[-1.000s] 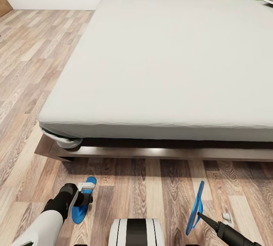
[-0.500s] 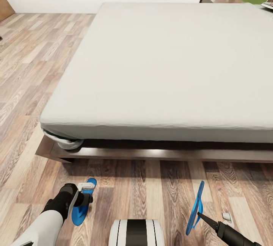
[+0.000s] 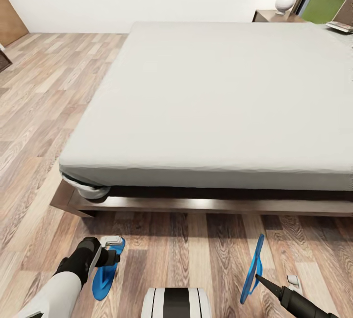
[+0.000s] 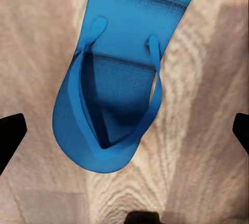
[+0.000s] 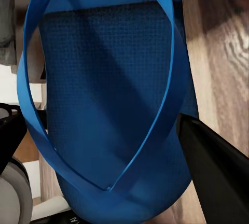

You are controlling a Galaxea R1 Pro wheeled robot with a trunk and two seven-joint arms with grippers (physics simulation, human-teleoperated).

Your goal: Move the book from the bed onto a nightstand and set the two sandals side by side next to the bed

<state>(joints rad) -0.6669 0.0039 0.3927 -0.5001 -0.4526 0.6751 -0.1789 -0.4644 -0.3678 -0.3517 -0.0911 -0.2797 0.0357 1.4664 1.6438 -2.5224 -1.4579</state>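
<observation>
The sandals are both at the foot of the bed (image 3: 211, 107), the left one on the wood plank floor (image 3: 186, 249) between the bed frame and the robot's base (image 3: 176, 302), the right one held off the floor in the right gripper. The left sandal (image 3: 105, 269) lies flat on the planks, strap side up, with the left gripper (image 3: 109, 255) directly over it. That arm reaches forward and down from the lower left of the head view, its dark wrist bent toward the floor. In the left wrist view the same sandal (image 4: 116, 79) rests on the floor below the camera, and the two black fingertips (image 4: 10, 136) stand wide apart at either edge, touching nothing: the jaws are spread and hold nothing.

The right sandal (image 3: 254, 268) is held on edge, upright and clear of lying flat, well apart from the left one. The right gripper (image 3: 259, 279) comes in low from the lower right, its dark pointed finger against the sandal's lower part. In the right wrist view the sole and straps of this sandal (image 5: 109, 94) sit between black fingers (image 5: 212, 167), which are closed on it.

The off-white mattress is bare over most of its top. At its far right corner sits a nightstand (image 3: 274, 15) with a white lamp (image 3: 285, 0), and a book (image 3: 341, 26) lies near the mattress's far right edge.
</observation>
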